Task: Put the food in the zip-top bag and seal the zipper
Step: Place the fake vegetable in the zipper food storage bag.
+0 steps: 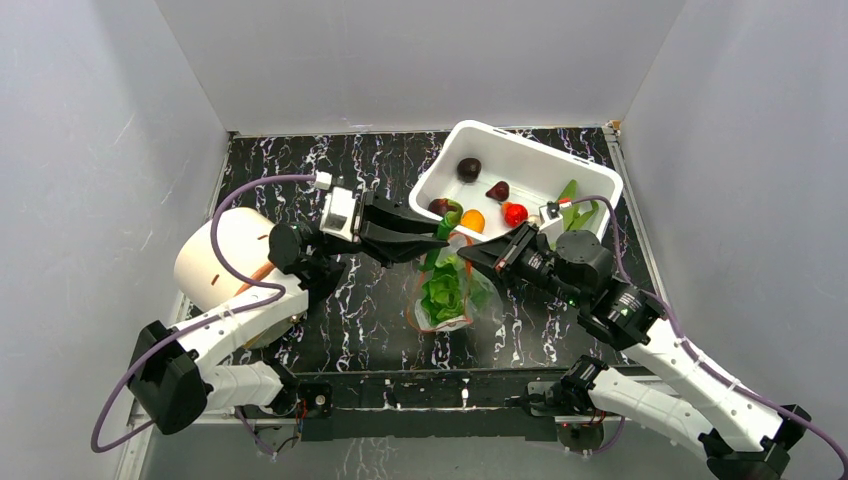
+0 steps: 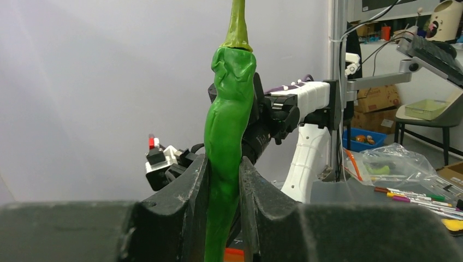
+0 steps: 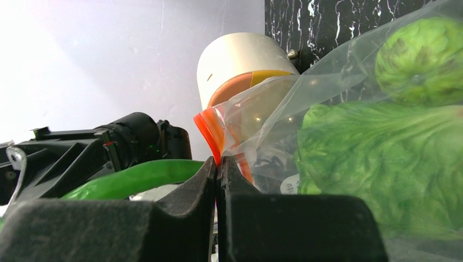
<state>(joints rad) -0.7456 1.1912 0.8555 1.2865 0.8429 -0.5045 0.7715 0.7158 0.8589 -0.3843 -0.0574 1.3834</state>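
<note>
White and smooth, a cylinder (image 1: 222, 262) sat at the left of the black, white-veined table (image 1: 290, 170).

Left gripper (image 1: 440, 230): jaws clamped on a long green pod (image 2: 225, 131). The pod was glossy and slightly lumpy. In the left wrist view it stood upright between the dark fingers, paler stem uppermost. Seen from above, it was near the mouth of the bag.

Centre: the zip-top bag (image 1: 450, 300), of clear crinkled film, hung from the right gripper. It contained a ruffled pale-green cabbage (image 1: 443, 290) and a ribbed green ball (image 3: 419, 60). The zipper (image 3: 210, 128), a thin orange-red strip, ran along the bag's mouth.

Right gripper (image 1: 472, 252): jaws pressed together on the bag's mouth edge, at the strip.

Upper right: a white rectangular tub (image 1: 545, 160) with rounded corners. It held three dark purple rounds (image 1: 468, 168), an orange piece (image 1: 472, 220), a red tomato (image 1: 515, 213) and flat green pods (image 1: 575, 212).
</note>
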